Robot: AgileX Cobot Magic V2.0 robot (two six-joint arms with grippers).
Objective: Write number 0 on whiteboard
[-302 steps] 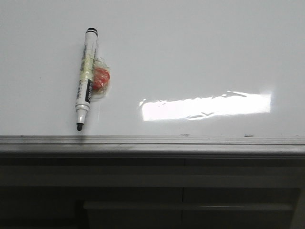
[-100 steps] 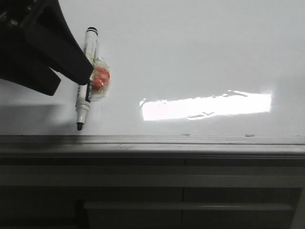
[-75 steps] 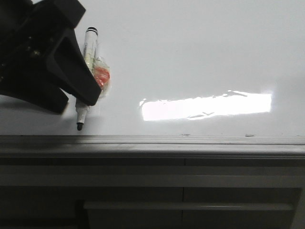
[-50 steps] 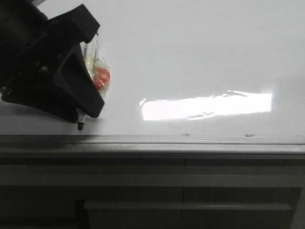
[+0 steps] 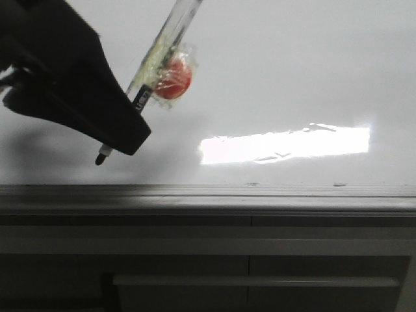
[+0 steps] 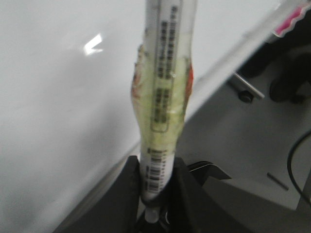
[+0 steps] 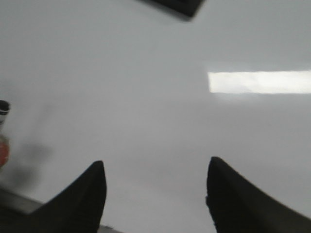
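Our left gripper (image 6: 156, 194) was clamped on the marker (image 5: 156, 62), holding it tilted, black tip (image 5: 100, 159) low over the whiteboard (image 5: 279, 71) near the grey rail (image 5: 260, 192); a red blob (image 5: 174, 80) was taped to the barrel. Our right gripper (image 7: 155, 194) hung with fingers apart, gripping nothing. We saw no 0 on the board

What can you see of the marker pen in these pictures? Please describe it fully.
The marker pen is a slim white barrel with black print and a barcode, wrapped in its middle with clear yellowish tape that also binds a small red round piece to its side. It is uncapped; its dark tip points down toward the whiteboard, the pen tilted, its far end leaving the top of the front view. The left gripper is shut on its lower part. Whether the tip touches the board cannot be told.
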